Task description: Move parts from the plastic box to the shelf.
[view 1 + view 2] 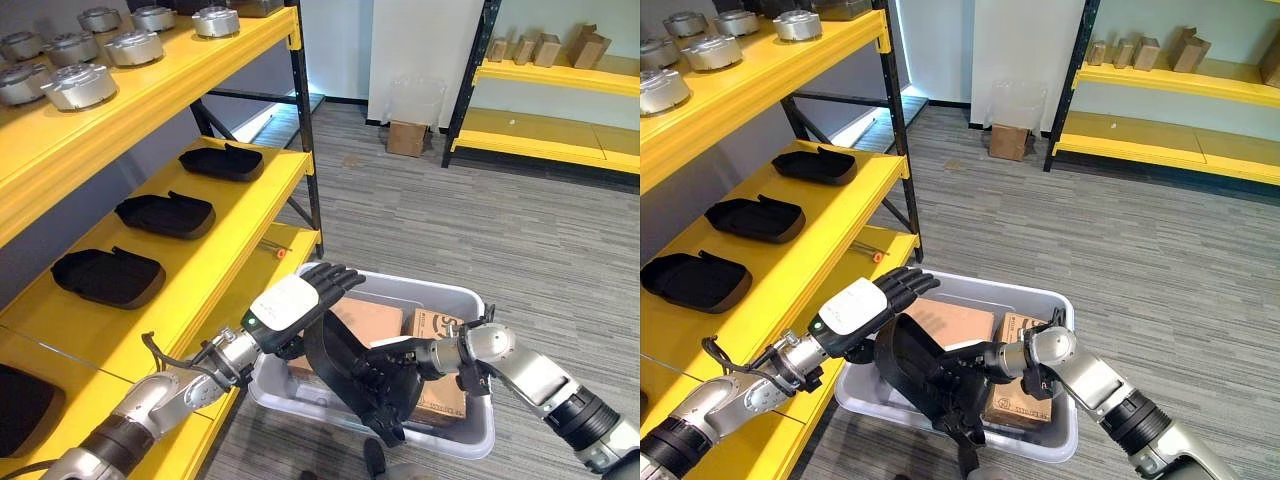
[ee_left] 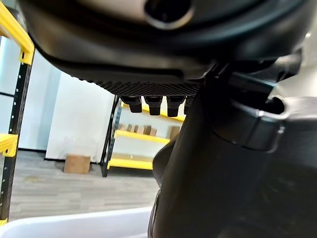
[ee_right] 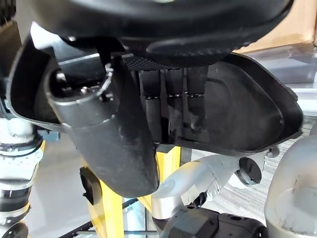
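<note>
Right hand point(image 1: 300, 300) point(image 1: 395, 385) around one curved, matte black plastic part point(image 1: 345, 375).

Yellow shelf point(image 1: 215, 235) carries black parts point(image 1: 165, 214); floor point(image 1: 450, 230) bears the plastic box point(image 1: 440, 296).

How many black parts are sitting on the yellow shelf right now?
3 in full view, in a row on the middle shelf: far part, middle part, near part. A fourth dark shape shows at the frame's edge.
</note>
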{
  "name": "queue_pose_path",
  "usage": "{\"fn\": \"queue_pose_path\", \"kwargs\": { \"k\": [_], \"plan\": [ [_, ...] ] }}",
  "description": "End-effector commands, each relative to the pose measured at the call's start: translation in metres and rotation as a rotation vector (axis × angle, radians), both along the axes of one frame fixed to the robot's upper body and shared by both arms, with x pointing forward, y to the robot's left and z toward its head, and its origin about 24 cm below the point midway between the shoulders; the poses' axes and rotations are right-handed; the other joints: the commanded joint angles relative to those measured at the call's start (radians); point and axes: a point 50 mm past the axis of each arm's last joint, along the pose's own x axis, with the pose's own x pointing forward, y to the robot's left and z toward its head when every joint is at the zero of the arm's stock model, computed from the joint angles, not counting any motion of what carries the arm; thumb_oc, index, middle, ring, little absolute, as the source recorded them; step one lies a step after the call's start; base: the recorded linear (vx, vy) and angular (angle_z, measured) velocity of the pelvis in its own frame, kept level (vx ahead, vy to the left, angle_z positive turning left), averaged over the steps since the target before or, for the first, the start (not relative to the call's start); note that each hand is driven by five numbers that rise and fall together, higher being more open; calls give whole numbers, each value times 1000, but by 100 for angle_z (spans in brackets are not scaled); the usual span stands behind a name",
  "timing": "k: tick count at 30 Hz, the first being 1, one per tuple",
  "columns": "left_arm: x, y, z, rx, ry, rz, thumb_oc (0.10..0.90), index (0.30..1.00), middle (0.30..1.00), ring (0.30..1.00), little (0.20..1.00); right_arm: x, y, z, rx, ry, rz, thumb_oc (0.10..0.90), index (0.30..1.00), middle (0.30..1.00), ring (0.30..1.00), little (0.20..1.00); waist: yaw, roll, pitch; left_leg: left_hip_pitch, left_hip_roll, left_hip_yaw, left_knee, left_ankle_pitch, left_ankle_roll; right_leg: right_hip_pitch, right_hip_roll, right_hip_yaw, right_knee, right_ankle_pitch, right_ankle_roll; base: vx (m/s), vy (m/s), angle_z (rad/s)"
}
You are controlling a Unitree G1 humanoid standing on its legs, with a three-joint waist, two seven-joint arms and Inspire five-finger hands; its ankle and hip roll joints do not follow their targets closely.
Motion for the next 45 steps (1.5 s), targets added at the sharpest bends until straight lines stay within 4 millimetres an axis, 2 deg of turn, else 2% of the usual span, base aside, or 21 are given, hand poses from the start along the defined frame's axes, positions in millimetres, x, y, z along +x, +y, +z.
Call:
{"fn": "queue_pose_path", "kwargs": {
  "k": [1, 10, 15, 23, 33, 40, 45],
  "plan": [
    [6, -35, 46, -183, -130, -187, 900, 1000, 1000, 1000, 1000, 17, 24, 30, 119, -99, 60, 400, 300, 300, 300, 300, 1, 9, -46, 29, 1, 6, 10, -124, 20, 27, -25, -47, 40, -115, 61, 0, 0, 0],
    [-1, -9, 23, -3, -26, -114, 900, 1000, 1000, 1000, 1000, 16, 1, 26, 50, -107, -4, 400, 300, 300, 300, 300, -4, 21, -30, 22, 0, 12, 20, -123, 21, 21, -31, -48, 42, -114, 63, 0, 0, 0],
    [-2, 6, 20, 18, -38, -57, 900, 1000, 1000, 1000, 1000, 13, -7, 22, 32, -98, -25, 400, 300, 300, 300, 300, -5, 26, -28, 24, -1, 17, 16, -121, 19, 21, -32, -49, 37, -112, 65, 0, 0, 0],
    [-5, 10, 24, 4, -35, -64, 900, 1000, 1000, 1000, 1000, 11, -15, 17, 21, -87, -57, 400, 300, 300, 300, 300, -4, 27, -28, 21, -1, 16, 13, -117, 18, 19, -33, -52, 35, -110, 67, 0, 0, 0],
    [-11, -4, 38, -82, -71, -155, 900, 1000, 1000, 1000, 1000, 10, -20, 15, 11, -84, -71, 400, 300, 300, 300, 300, -4, 27, -31, 19, 2, 15, 12, -115, 15, 18, -34, -57, 37, -110, 66, 0, 0, 0],
    [-9, -17, 44, -107, -94, -211, 900, 1000, 1000, 1000, 1000, 10, -14, 14, 1, -84, -31, 400, 300, 300, 300, 300, -9, 24, -32, 16, 3, 15, 12, -116, 16, 14, -33, -55, 40, -112, 65, 0, 0, 0],
    [-8, -26, 41, -93, -65, -247, 900, 1000, 1000, 1000, 1000, 10, -11, 13, -22, -87, -9, 400, 300, 300, 300, 300, -14, 24, -33, 17, 3, 18, 13, -117, 16, 15, -32, -52, 39, -112, 65, 0, 0, 0]
  ]
}}
